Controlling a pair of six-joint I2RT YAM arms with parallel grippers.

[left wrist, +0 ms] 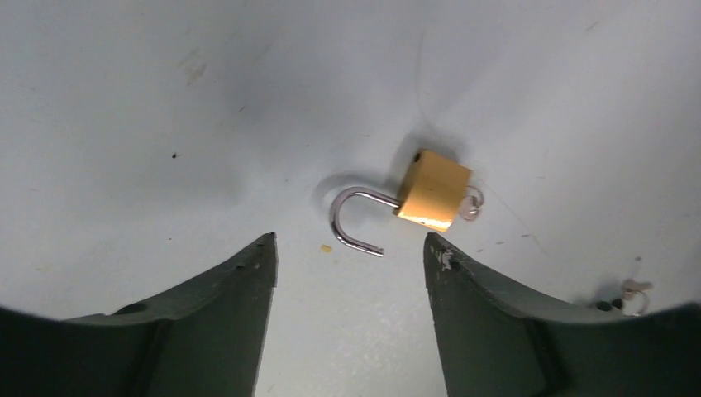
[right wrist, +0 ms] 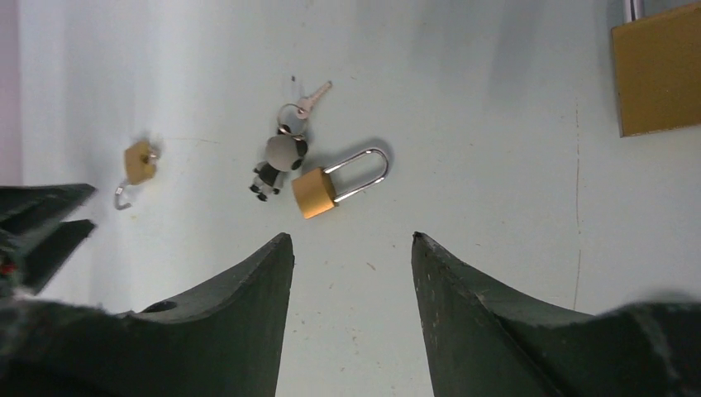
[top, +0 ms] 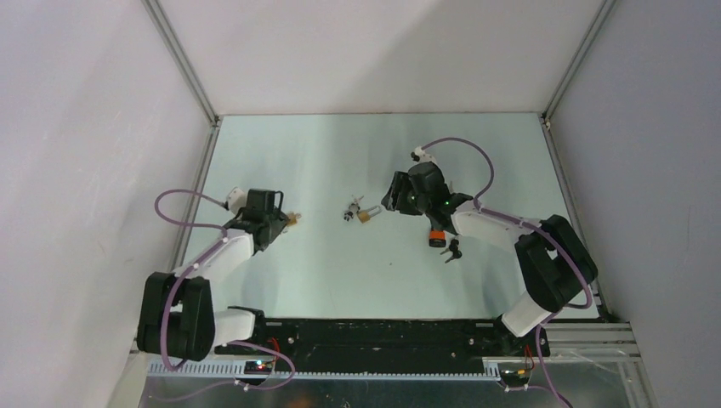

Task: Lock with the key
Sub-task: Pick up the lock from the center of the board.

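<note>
Pre-grasp: left gripper [left wrist: 349, 241], jaws apart and empty, faces the open-shackle padlock [left wrist: 432, 192] mid-frame; right gripper [right wrist: 351, 240], likewise apart, need not pick the key bunch [right wrist: 285, 151].

key bunch [right wrist: 283, 153] lies just beside the padlock [right wrist: 314, 192]; its shackle end unobstructed.
</note>
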